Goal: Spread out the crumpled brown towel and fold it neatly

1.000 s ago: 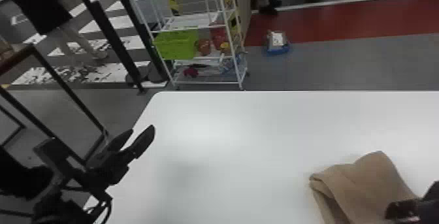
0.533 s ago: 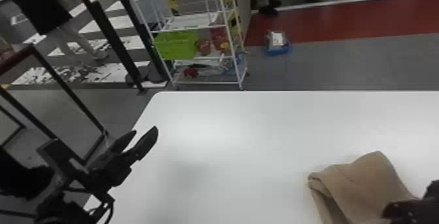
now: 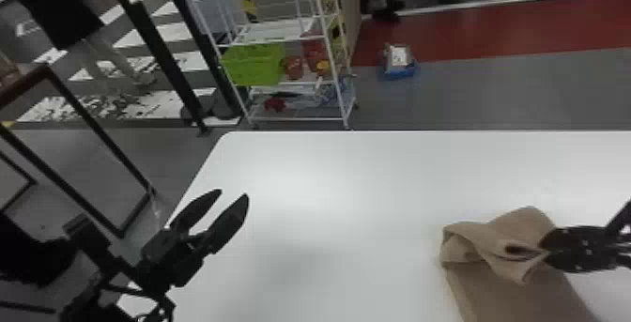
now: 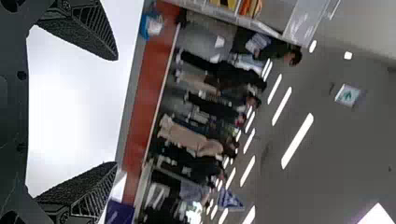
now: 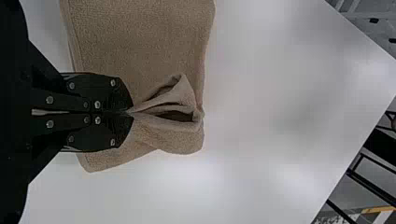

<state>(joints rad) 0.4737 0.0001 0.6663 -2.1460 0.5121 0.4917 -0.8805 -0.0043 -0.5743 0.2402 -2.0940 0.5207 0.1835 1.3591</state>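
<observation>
At the right of the head view the brown towel point(image 3: 526, 293) lies folded over on the table, its far part pinched up into creases. My right gripper point(image 3: 547, 250) is shut on that pinched cloth. In the right wrist view the right gripper point(image 5: 130, 112) has its fingers together on a gathered ridge of the towel point(image 5: 140, 46), with loose folds bulging past the tips. My left gripper point(image 3: 234, 194) stands open over the table's left edge, far from the towel. The left wrist view has the left gripper point(image 4: 116, 111) with its fingers wide apart and nothing between them.
The white table point(image 3: 328, 194) extends from the left gripper to the towel. Beyond its far edge stand a white wire shelf point(image 3: 291, 39) with a green basket point(image 3: 253, 64) and, on the floor, a blue container point(image 3: 398, 63). A dark frame point(image 3: 89, 110) stands left of the table.
My right gripper has come further into view from the right and taken hold of the towel, whose top layer is now bunched up. The left gripper has shifted slightly to the right.
</observation>
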